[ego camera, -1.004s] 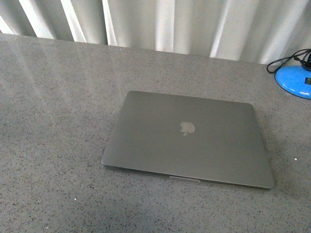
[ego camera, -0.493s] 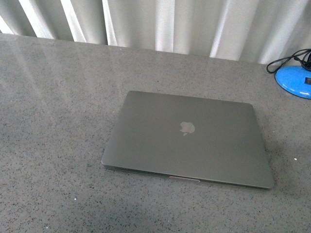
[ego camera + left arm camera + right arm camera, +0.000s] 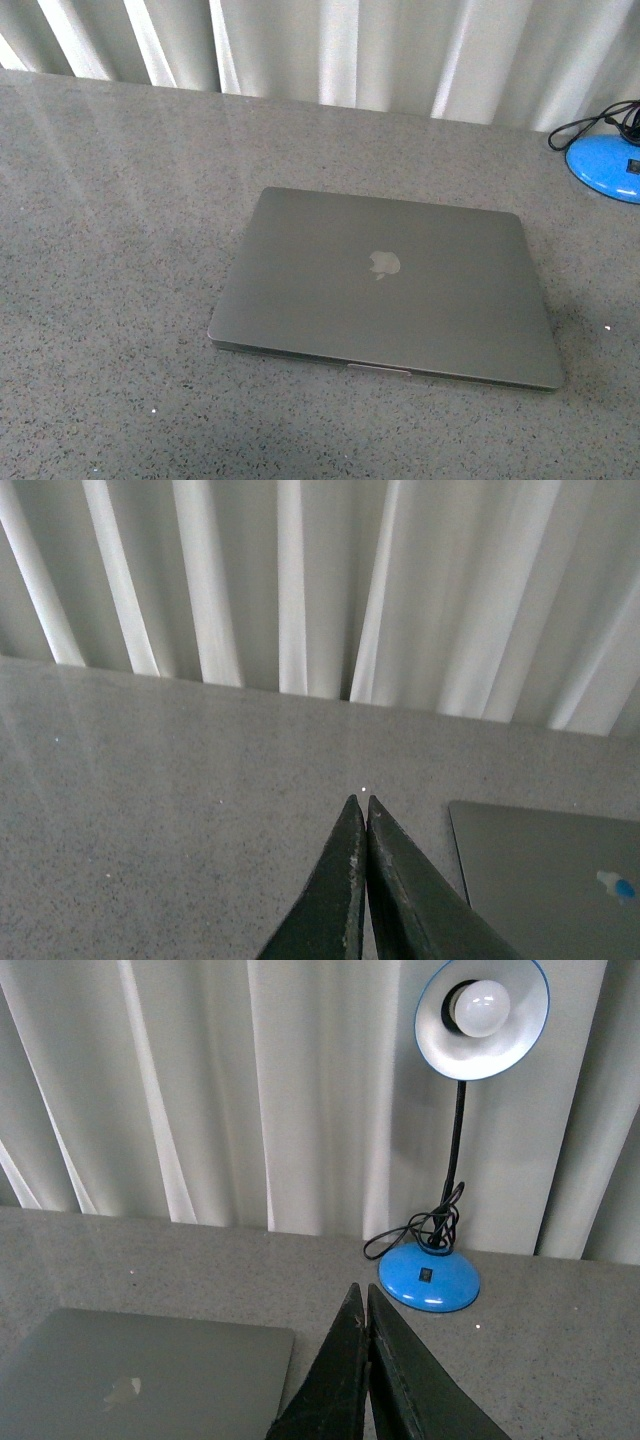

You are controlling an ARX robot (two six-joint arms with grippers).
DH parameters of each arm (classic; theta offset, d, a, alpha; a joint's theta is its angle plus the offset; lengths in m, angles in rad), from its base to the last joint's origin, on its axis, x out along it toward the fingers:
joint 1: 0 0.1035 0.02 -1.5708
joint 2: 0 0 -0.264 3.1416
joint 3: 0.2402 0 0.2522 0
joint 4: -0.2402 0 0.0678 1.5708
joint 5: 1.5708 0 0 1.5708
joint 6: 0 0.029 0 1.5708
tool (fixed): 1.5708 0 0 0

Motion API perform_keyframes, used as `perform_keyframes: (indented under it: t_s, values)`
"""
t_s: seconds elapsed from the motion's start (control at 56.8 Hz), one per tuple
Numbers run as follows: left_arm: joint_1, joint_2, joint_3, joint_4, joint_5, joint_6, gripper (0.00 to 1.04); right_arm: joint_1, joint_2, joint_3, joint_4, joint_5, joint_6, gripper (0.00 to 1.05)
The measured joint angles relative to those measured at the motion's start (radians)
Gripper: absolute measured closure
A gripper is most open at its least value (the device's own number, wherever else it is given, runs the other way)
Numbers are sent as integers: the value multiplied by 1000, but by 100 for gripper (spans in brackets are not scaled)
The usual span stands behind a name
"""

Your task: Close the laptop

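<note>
The grey laptop (image 3: 385, 285) lies flat on the grey speckled table with its lid down and the apple logo facing up. Neither arm shows in the front view. In the left wrist view my left gripper (image 3: 360, 802) is shut and empty above bare table, with a corner of the laptop (image 3: 550, 880) off to one side. In the right wrist view my right gripper (image 3: 360, 1290) is shut and empty, with the laptop (image 3: 140, 1375) lying beside it, apart from it.
A blue desk lamp (image 3: 430, 1280) with a black neck and coiled cord stands at the table's back right; its base shows in the front view (image 3: 605, 165). White curtains (image 3: 330, 50) hang behind the table's far edge.
</note>
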Motion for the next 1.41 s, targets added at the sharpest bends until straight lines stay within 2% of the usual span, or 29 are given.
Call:
perform_keyframes:
  t_s: [0.317,0.387,0.898,0.951,1.021,1.408]
  values:
    - [0,-44,0,-17,0,0,101,0,0,0,0,-1,0,104]
    - [0,-44,0,-17,0,0,92,0,0,0,0,-1,0,104]
    - [0,-44,0,-17,0,0,6,0,0,0,0,-1,0,19]
    - [0,-44,0,-17,0,2,8,0,0,0,0,-1,2,8]
    - [0,-44,0,-17,0,2,7,0,0,0,0,-1,3,11]
    - [0,-44,0,-17,0,2,7,0,0,0,0,-1,3,10]
